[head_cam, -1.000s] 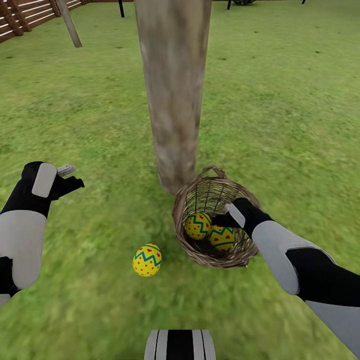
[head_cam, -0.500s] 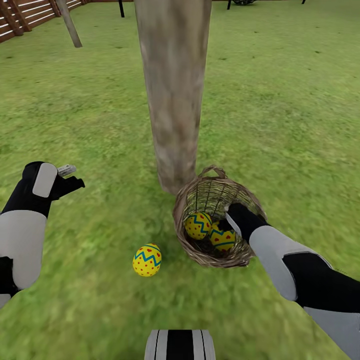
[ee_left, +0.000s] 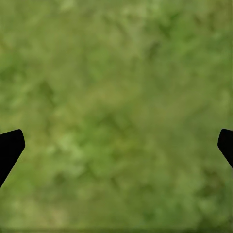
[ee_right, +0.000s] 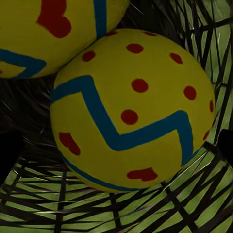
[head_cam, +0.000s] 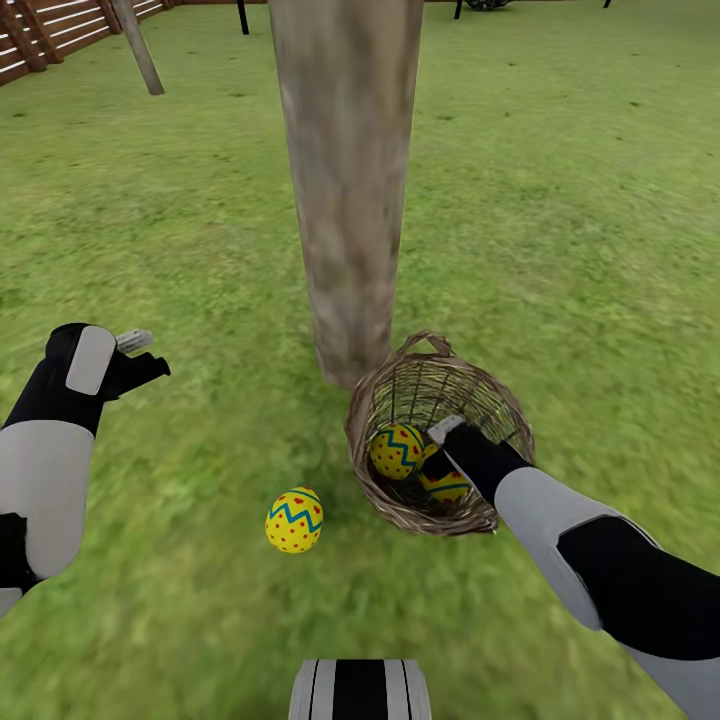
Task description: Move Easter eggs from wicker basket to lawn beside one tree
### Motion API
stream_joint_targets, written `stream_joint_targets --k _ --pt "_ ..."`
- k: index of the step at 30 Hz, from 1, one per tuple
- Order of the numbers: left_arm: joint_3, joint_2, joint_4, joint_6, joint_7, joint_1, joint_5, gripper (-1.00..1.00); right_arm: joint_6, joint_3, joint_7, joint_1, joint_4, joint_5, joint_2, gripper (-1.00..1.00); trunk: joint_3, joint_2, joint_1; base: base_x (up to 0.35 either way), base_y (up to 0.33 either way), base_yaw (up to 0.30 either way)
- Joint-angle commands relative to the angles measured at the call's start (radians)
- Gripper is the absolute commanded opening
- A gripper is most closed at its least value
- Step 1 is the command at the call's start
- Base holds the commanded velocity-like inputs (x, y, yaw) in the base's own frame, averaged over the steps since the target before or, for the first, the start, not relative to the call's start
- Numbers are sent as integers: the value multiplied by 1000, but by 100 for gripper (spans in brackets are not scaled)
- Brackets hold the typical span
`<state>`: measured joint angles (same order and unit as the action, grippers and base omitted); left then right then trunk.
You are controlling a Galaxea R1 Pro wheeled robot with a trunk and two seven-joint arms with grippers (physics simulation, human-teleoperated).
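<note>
Two robot arms enter from the lower corners, each built of smooth pale grey shells alternating with matte black segments. The left gripper (head_cam: 135,355) has a pale grey plate and silver tip. At bottom centre sits a grey-and-black striped trunk (head_cam: 360,689).

Two eggs (head_cam: 397,450) lie in the basket (head_cam: 400,505) by the tree (head_cam: 345,190); a third egg (head_cam: 294,520) lies left on the lawn (head_cam: 180,220).
</note>
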<state>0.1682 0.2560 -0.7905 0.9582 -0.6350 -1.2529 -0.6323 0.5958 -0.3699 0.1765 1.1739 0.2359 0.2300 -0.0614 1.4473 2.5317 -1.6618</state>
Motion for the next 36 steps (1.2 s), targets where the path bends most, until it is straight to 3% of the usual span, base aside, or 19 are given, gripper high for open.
stream_joint_targets --k 1,9,15,22,30,36 --pt "0 0 -1 2 -9 0 -10 100 3 -1 7 0 2 11 0 100 1 0 0 0 0 0" --pt "1 1 -1 2 -9 0 -10 100 -1 -3 -6 0 1 19 0 100 1 0 0 0 0 0" --pt "-1 2 -2 2 -9 0 -9 100 -1 -3 -69 -5 -2 80 -1 100 1 0 0 0 0 0" --pt "-1 4 -1 2 -9 0 -10 100 -13 -3 -85 -6 4 89 -1 100 1 0 0 0 0 0" --pt "-1 -3 -1 2 -10 0 -10 100 -135 -2 -69 -19 3 85 0 100 1 0 0 0 0 0" --pt "-1 -3 -1 2 -11 0 -9 100 -170 -1 -1 -26 3 87 1 100 1 0 0 0 0 0"
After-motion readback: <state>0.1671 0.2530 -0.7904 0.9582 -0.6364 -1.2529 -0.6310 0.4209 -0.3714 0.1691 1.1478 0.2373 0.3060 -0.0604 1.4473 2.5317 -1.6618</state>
